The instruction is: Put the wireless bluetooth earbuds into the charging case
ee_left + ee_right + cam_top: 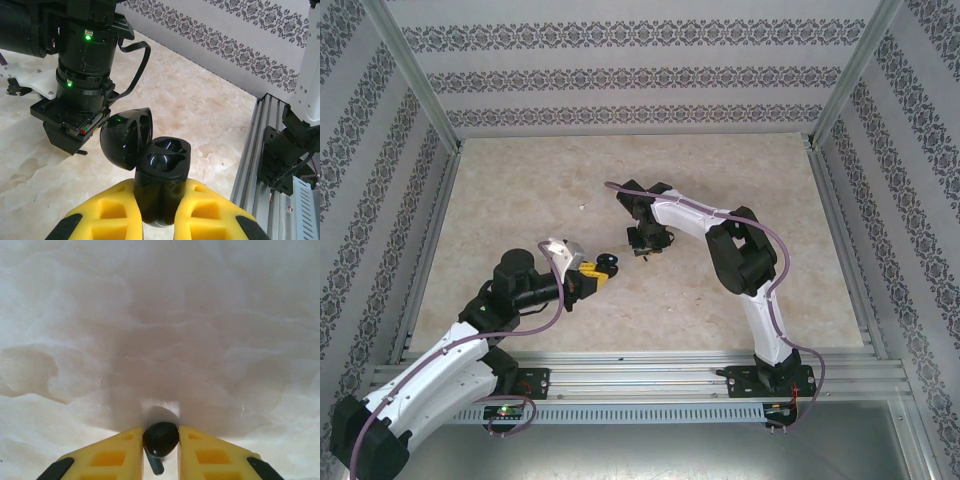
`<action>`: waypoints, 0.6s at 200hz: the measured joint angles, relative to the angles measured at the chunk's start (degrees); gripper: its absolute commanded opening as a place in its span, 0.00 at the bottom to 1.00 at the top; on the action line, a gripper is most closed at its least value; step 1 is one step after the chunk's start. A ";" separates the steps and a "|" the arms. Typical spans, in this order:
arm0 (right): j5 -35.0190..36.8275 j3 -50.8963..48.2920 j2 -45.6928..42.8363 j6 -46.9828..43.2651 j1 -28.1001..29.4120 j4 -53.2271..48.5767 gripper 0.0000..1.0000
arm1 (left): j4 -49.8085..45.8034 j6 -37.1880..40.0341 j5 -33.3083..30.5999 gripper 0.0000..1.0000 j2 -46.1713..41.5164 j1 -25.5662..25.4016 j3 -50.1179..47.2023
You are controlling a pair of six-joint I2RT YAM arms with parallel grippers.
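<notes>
Yellow fingers (115, 217) of the left gripper (160, 220) are clamped on the lower body of the black charging case (162, 167). The case is held on its side, and its lid (125, 137) is swung open to one side. Both sockets (167, 150) show and look empty.

Close beside the case, on the side away from the left arm, the right gripper (161, 450) pinches a black earbud (161, 437) by its round head, low over the table (160, 315).

To do this step well, I think the right arm should lift the earbud straight up and bring it in front of the matching socket. It should turn the earbud so the stem points into the deep part, and release only when the earbud sits flush. The left arm should keep the case steady and keep the lid out of the way.

The stem shows below the round head, so I can tell roughly how it is oriented. I cannot tell whether the earbud touches the table. The bottoms of the sockets are dark and hard to read.
</notes>
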 measured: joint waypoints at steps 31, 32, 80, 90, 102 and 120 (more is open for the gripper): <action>-0.07 -1.33 -1.05 0.02 0.00 0.94 0.18 | 1.36 0.17 0.59 0.00 0.24 0.00 -0.07; -0.07 -1.46 -1.14 0.02 0.00 1.05 0.18 | 1.40 0.17 0.61 0.00 0.24 0.00 -0.07; -0.07 -6.69 -8.61 0.17 -0.02 4.37 0.17 | 4.74 0.13 0.63 0.00 1.46 0.00 -0.98; -0.07 -7.61 -10.67 0.24 0.00 5.46 0.17 | 5.44 0.07 0.63 0.00 1.97 0.00 -1.03; -0.07 -8.92 -13.25 0.33 0.00 6.86 0.17 | 6.45 -0.09 0.66 0.00 2.60 0.00 -1.03; -0.02 -10.99 -17.07 0.68 0.00 8.79 0.17 | 7.78 -0.44 0.66 0.00 3.52 0.00 -1.03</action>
